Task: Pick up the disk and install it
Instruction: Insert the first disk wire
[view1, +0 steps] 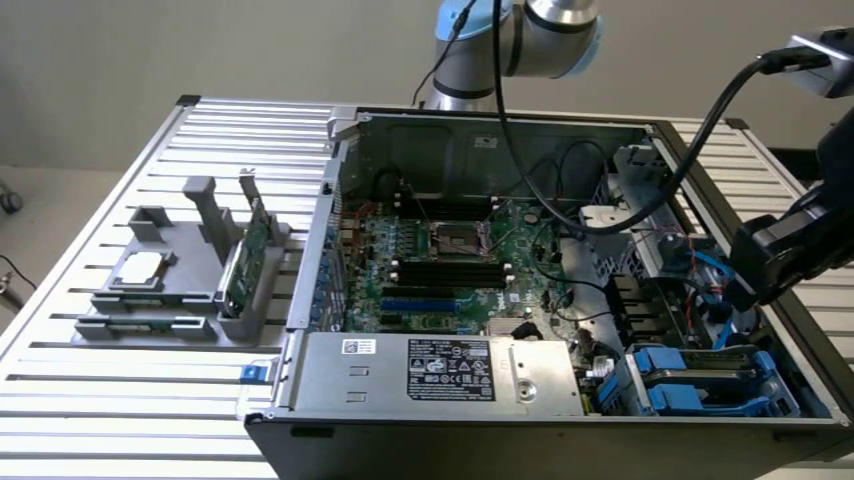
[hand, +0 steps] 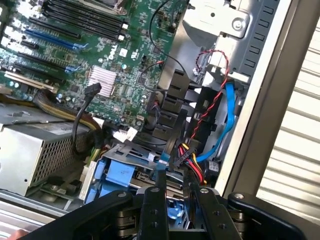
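Slatted metal counter in front of me: open computer case sits on it, grey holder toward the exterior view's left.

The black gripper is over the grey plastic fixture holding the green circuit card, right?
No: the exterior view shows the black gripper over the blue plastic drive carriers inside the open metal computer case; the grey plastic fixture holding the green circuit card stands outside it.
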